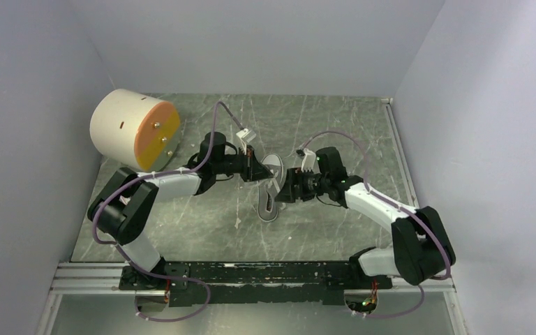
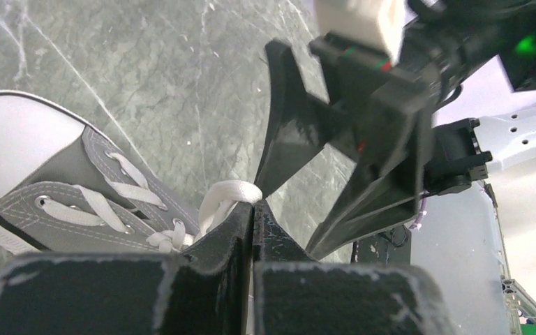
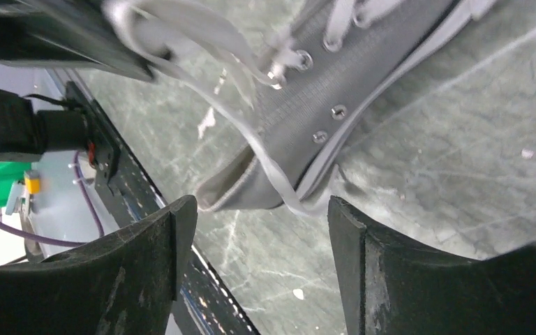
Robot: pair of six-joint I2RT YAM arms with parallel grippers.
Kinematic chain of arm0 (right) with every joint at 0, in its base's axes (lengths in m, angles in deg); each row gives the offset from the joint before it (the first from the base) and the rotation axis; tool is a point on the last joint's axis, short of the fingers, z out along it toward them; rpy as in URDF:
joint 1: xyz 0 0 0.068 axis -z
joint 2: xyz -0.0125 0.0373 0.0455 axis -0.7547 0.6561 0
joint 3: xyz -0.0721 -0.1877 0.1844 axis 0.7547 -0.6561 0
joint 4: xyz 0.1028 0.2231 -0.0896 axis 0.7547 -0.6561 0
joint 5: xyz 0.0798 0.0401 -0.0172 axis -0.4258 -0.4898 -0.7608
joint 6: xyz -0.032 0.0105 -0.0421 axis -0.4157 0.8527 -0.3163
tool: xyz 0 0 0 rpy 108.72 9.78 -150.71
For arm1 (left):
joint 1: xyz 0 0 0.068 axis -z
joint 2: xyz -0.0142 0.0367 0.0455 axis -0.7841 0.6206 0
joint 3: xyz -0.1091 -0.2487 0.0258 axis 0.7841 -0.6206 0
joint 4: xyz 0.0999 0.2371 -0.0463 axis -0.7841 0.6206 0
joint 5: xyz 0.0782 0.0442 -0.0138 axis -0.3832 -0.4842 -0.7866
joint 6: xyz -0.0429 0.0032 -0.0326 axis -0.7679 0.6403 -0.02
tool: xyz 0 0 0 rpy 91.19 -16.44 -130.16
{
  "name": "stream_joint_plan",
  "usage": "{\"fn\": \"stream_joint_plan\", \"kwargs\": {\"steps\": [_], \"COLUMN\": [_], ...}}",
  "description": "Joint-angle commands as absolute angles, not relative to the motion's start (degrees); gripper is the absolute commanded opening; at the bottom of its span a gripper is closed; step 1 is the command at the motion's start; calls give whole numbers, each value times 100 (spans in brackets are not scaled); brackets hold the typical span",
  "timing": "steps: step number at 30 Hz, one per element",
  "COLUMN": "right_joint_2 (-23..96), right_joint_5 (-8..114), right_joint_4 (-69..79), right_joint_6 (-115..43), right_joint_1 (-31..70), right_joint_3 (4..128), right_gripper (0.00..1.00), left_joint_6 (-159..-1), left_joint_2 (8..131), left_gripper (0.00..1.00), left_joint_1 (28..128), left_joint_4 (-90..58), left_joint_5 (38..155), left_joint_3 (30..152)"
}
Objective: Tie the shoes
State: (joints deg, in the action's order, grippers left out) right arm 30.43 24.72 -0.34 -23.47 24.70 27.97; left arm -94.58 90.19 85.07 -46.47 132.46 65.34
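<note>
Small grey low-top canvas sneaker w/ smooth white rubber toe cap and white sole rim lies on its sole approx. mid-worktop, between the two arms, toe toward the far edge, heel toward the near edge. Canvas is matte w/ pale stitching and metal eyelets. Flat woven white lace criss-crosses the tongue, and one length rises in a loop off the top eyelets.

Left gripper: black, scuffed plastic fingers pressed together w/ no gap, pinching that lace loop just above the eyelets on the shoe's left side. Right gripper: blunt wedge-shaped fingers spread wide, a strand of lace between their tips, hovering over the heel end on the shoe's right side. A slack strand of lace trails across the shoe's side and down onto the surface near the heel. In the left wrist view the two grippers sit close together but don't look to be touching.

Worktop is a hard grey-green marbled sheet, scratched, w/ a few white flecks. Cream cylindrical drum w/ flat orange end face lies on its side at the far-left corner. Ribbed aluminium rail runs along the near edge, carrying both arm bases.
</note>
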Motion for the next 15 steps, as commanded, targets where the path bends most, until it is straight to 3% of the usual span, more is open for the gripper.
{"fn": "stream_joint_plan", "kwargs": {"steps": [1, 3, 5, 10, 15], "right_joint_2": [3239, 3306, 3430, 3368, 3135], "right_joint_5": [2463, 2540, 2776, 3414, 4334], "right_joint_4": [101, 222, 88, -152, -324], "right_joint_6": [-2278, -2298, -2366, -2390, -2620], "right_joint_1": [2402, 2361, 2354, 2360, 2368], "right_joint_3": [2558, 2510, 2581, 2912, 3453], "right_gripper": [72, 68, 56, 0, 0], "left_joint_6": [-9476, -9558, -9561, -9359, -9392], "left_joint_2": [9054, 9064, 9062, 9089, 9059], "left_gripper": [5, 5, 5, 5, 5], "left_joint_1": [8460, 8460, 8460, 8451, 8442], "left_joint_4": [-4546, -4622, -4588, -4331, -4309], "left_joint_5": [13477, 13506, 13517, 13499, 13515], "left_joint_3": [6795, 6795, 6816, 6885, 6842]}}
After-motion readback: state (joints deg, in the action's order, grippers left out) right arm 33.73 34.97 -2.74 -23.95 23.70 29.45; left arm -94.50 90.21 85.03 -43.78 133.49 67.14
